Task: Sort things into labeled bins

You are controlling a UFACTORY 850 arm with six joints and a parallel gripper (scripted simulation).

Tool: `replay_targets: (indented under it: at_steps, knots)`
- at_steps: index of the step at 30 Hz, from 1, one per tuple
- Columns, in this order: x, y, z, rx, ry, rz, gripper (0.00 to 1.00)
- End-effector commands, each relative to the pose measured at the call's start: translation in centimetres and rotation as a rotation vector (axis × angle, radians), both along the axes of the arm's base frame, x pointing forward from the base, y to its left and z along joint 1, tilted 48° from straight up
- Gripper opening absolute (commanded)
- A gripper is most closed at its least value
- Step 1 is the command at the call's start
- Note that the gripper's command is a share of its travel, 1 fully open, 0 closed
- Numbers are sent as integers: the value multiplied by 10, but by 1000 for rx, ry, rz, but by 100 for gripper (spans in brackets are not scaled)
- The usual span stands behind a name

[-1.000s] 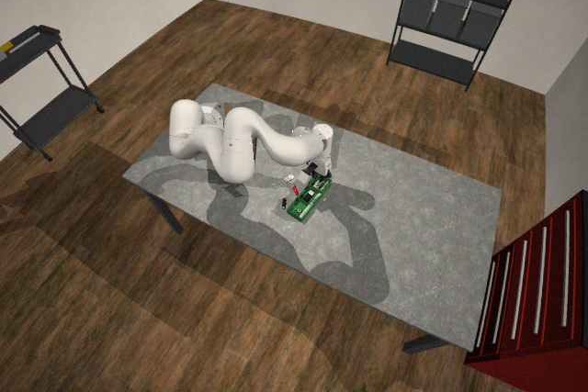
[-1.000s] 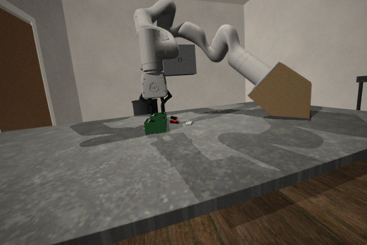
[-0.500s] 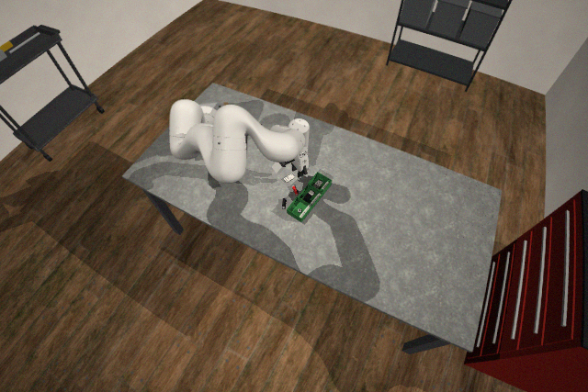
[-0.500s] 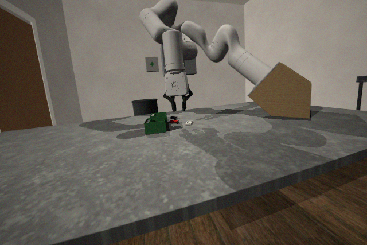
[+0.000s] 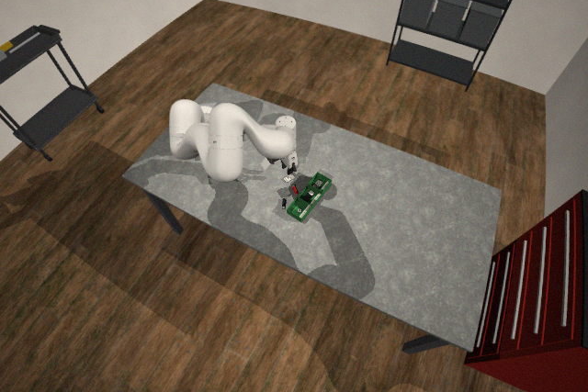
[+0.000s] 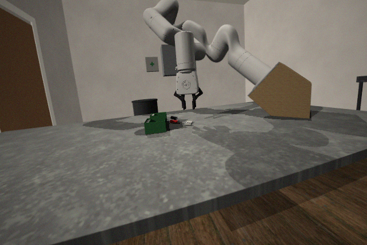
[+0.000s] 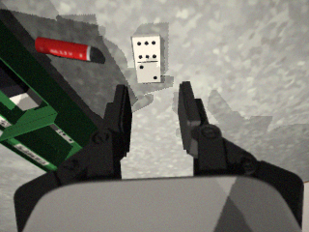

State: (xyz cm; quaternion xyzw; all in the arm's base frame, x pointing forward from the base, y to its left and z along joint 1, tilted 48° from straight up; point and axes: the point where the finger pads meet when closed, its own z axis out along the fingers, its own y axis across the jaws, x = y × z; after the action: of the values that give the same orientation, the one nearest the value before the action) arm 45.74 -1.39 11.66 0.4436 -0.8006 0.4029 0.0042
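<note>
A row of green labelled bins (image 5: 295,211) (image 6: 155,125) (image 7: 34,118) stands on the grey table (image 5: 403,236). A white domino (image 5: 287,179) (image 6: 188,122) (image 7: 147,58) lies flat on the table beside the bins. A red cylinder with a black tip (image 5: 295,188) (image 6: 175,121) (image 7: 65,48) lies between the domino and the bins. A small black thing (image 5: 283,202) lies further along the bins. My gripper (image 5: 289,170) (image 6: 188,106) (image 7: 154,98) is open and empty. It hangs a little above the table, just short of the domino.
The arm's tan base block (image 6: 281,94) sits on the table behind. A red drawer cabinet (image 5: 537,283) stands off the table's right end. A dark shelf (image 5: 451,13) and a cart (image 5: 33,84) stand by the walls. A black floor bin (image 6: 144,106) stands behind the table.
</note>
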Motion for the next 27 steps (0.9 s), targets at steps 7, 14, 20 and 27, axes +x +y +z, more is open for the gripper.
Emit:
replay_targets:
  at_steps: [7,14,20,27]
  knots:
    - [5,1,2,0,-1,1,41]
    - [6,2,2,0,-1,1,41]
    - [6,2,2,0,-1,1,41]
    - [12,-9,-9,0,0,1,41]
